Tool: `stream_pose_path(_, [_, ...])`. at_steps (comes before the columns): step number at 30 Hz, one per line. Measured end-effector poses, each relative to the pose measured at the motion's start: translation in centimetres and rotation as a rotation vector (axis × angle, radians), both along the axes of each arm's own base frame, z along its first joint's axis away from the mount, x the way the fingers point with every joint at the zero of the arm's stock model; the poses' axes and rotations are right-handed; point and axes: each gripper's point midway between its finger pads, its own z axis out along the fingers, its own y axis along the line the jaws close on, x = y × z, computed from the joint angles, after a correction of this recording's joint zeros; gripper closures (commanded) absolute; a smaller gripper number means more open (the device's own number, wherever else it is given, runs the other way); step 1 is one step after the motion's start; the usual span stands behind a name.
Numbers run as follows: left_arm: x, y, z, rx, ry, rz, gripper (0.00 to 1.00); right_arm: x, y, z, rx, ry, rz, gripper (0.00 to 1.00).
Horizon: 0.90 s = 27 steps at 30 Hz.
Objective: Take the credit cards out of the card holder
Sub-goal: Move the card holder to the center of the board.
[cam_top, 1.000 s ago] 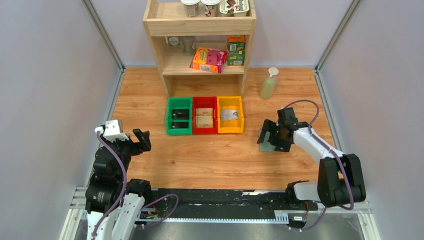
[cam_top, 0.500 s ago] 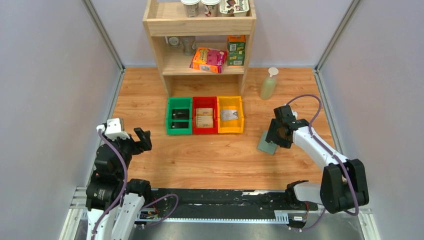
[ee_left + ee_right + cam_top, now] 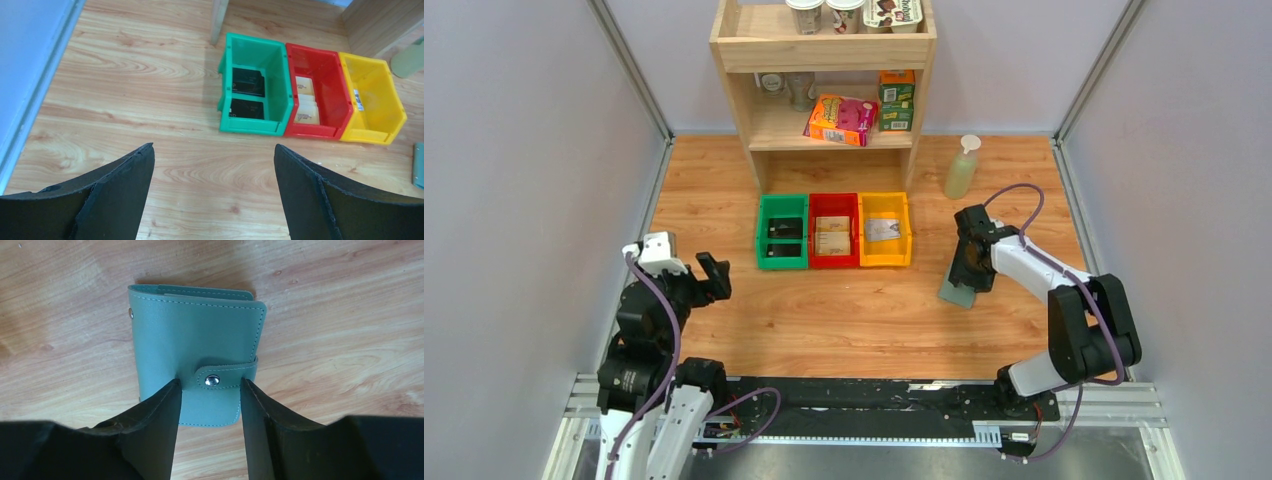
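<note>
Teal, one snapped-shut card holder (image 3: 195,340) lies on my bench (image 3: 844,310), right pincer (image 3: 210,382) part-open astride its tab (image 3: 225,377), left pincer (image 3: 212,147) agape, empty.

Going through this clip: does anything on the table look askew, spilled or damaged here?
Nothing stands out. The card holder lies flat on the table, closed, its snap tab fastened. The right gripper is part-open and straddles the tab. The three bins sit in a tidy row; no spill or damage shows.

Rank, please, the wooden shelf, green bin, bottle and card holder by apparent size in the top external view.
Wooden shelf, green bin, bottle, then card holder, though the right gripper partly covers it.
</note>
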Motion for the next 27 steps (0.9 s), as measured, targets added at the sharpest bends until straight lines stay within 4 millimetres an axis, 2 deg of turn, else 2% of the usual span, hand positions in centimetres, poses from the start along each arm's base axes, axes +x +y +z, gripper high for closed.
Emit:
stream_pose_path(4, [0.7, -1.1, -1.0, -0.020, 0.061, -0.049, 0.04, 0.3, 0.0, -0.1, -0.007, 0.002, 0.001, 0.57])
stream_pose_path(12, [2.5, -4.8, -4.3, -0.129, 0.267, -0.179, 0.05, 0.4, 0.0, 0.0, -0.042, -0.020, 0.017, 0.86])
stream_pose_path(18, [2.1, -9.1, -5.8, -0.200, 0.331, -0.321, 0.05, 0.2, 0.5, 0.2, -0.097, -0.050, 0.067, 0.90])
stream_pose_path(22, [1.3, -12.3, -7.1, -0.239, 0.376, -0.414, 0.05, -0.6, 3.2, 0.3, -0.094, -0.073, 0.154, 0.90])
stream_pose_path(27, [-0.2, -15.5, -10.0, -0.282, 0.464, -0.480, 0.05, -3.6, 9.9, 0.5, -0.013, -0.092, 0.335, 0.90])
